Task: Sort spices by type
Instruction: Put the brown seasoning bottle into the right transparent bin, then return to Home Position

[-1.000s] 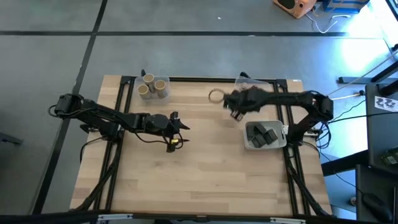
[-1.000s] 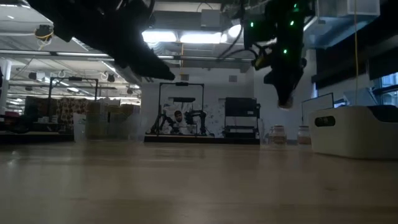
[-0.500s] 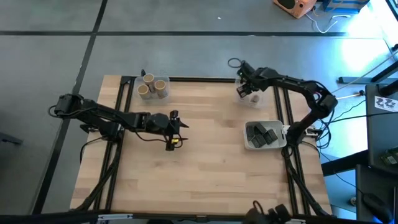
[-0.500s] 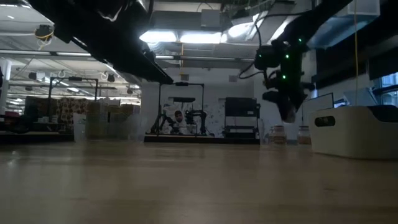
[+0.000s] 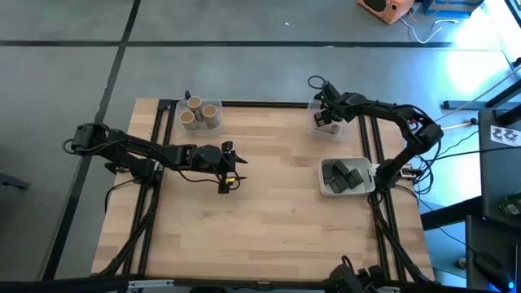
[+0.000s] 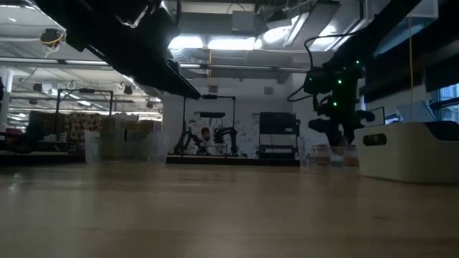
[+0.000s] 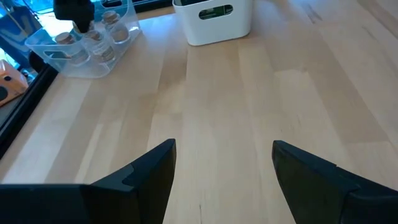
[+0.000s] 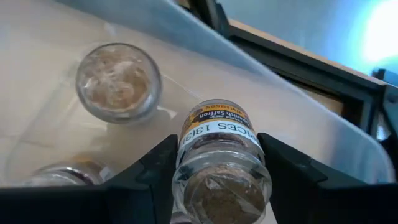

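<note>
holding a labelled spice jar [image 8: 221, 158] between its fingers, the right hand [image 5: 326, 115] hangs over the clear tray [image 5: 319, 122] at the far right corner of the surface [image 5: 269, 203], where other jars [image 8: 118, 82] stand; the left hand [image 5: 231, 168] waits mid-surface, fingers wide apart, gripping nothing; tan cylinders [image 5: 196, 112] sit in the far left tray; dark packs [image 5: 345, 174] lie in the white dish [image 5: 329, 190]

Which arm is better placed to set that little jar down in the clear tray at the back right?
The right. Its gripper already holds the small jar over the clear tray, beside another jar. The left gripper hangs open over bare table mid-left.
</note>
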`<state>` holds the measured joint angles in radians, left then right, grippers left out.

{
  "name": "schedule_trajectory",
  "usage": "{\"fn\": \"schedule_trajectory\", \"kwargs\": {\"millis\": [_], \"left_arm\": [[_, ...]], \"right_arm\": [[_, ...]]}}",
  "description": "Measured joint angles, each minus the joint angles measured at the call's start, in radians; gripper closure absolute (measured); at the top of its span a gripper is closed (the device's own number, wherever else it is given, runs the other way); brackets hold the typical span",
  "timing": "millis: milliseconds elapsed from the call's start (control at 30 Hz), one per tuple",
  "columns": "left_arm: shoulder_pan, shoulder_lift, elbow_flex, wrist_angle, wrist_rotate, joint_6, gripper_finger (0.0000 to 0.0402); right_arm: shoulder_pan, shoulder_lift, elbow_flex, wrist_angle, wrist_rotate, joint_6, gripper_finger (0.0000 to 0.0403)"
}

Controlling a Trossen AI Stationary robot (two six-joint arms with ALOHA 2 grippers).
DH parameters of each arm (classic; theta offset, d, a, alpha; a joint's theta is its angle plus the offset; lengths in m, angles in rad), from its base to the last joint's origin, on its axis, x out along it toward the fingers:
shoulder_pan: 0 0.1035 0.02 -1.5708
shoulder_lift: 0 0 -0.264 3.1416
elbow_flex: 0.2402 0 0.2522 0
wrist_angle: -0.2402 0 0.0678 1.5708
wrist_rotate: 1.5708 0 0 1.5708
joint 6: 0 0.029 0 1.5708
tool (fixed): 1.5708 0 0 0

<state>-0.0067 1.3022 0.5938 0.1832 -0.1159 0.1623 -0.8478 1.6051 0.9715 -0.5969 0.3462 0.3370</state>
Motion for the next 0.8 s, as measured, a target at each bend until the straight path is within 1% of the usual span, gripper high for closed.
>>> {"fn": "schedule_trajectory", "kwargs": {"millis": [167, 400, 533, 700, 800], "left_arm": [[0.000, 0.000, 0.000, 0.000, 0.000, -0.003, 0.0153], [0.000, 0.000, 0.000, 0.001, 0.000, -0.023, 0.0153], [0.000, 0.000, 0.000, 0.001, 0.000, -0.034, 0.0153], [0.000, 0.000, 0.000, 0.001, 0.000, -0.036, 0.0153], [0.000, 0.000, 0.000, 0.001, 0.000, -0.047, 0.0153]], "right_arm": [[0.000, 0.000, -0.042, 0.051, -0.008, 0.001, 0.0209], [0.003, 0.000, -0.050, 0.060, 0.000, 0.002, 0.0184], [0.003, 0.000, -0.050, 0.074, -0.040, -0.002, 0.0161], [0.004, 0.000, -0.049, 0.064, -0.044, -0.006, 0.0122], [0.004, -0.011, -0.012, -0.020, -0.049, -0.024, 0.0105]]}}
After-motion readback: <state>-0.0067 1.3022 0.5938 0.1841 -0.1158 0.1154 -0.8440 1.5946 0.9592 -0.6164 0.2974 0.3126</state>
